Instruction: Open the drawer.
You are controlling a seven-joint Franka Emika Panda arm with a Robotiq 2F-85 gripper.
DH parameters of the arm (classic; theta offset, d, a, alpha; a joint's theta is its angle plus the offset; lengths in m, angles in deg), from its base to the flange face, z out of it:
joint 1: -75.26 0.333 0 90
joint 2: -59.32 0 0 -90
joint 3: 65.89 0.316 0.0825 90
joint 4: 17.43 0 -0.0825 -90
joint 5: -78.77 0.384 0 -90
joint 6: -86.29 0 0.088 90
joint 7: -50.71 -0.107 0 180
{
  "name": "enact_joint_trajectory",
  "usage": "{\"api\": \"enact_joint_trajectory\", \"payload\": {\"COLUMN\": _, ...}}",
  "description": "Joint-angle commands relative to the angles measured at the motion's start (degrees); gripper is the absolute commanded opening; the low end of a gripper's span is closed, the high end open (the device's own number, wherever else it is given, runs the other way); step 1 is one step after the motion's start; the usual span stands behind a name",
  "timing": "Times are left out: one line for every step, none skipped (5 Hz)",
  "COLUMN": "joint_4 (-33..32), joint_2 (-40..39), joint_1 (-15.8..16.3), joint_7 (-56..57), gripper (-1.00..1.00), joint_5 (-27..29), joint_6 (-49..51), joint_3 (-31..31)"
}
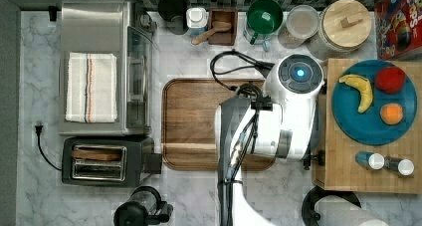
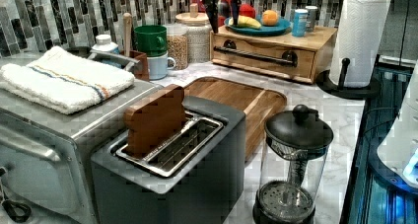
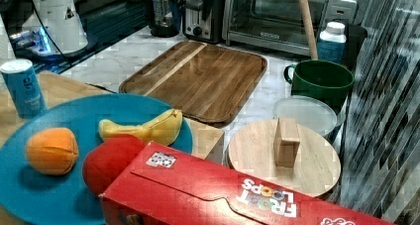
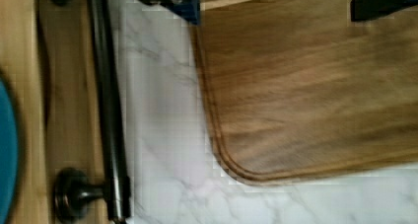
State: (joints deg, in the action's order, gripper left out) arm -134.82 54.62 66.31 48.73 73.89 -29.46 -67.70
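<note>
Marble tabletop [image 1: 199, 196] carries everything — the brown serving tray [image 1: 199, 121] mid-counter and, at the top view's right, the bamboo drawer [image 2: 261, 56], shut, under a blue plate [image 1: 348, 121]. Its black bar handle [image 4: 106, 100] faces the tray, so a pull seems unobstructed. The end effector [image 2: 223, 9] hangs above the tray, short of that handle, fingers parted, seemingly ready to straddle it.

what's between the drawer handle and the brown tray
Only a bare strip of marble counter. The wrist view shows it running between the drawer handle and the brown tray, with nothing lying on it.
</note>
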Motion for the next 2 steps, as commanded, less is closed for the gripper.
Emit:
{"api": "enact_joint_trajectory", "payload": {"joint_4": -0.75, "joint_2": 0.61, "joint_1": -3.75, "joint_7": 15.54, "gripper": 1.00, "joint_5": -0.72, "joint_6": -3.63, "joint_3": -3.30}}
{"api": "enact_joint_trajectory", "payload": {"joint_4": -2.41, "joint_2": 0.77, "joint_1": -4.97, "joint_7": 21.09, "gripper": 1.00, "joint_5": 0.02, "joint_6": -6.95, "joint_3": -4.45}}
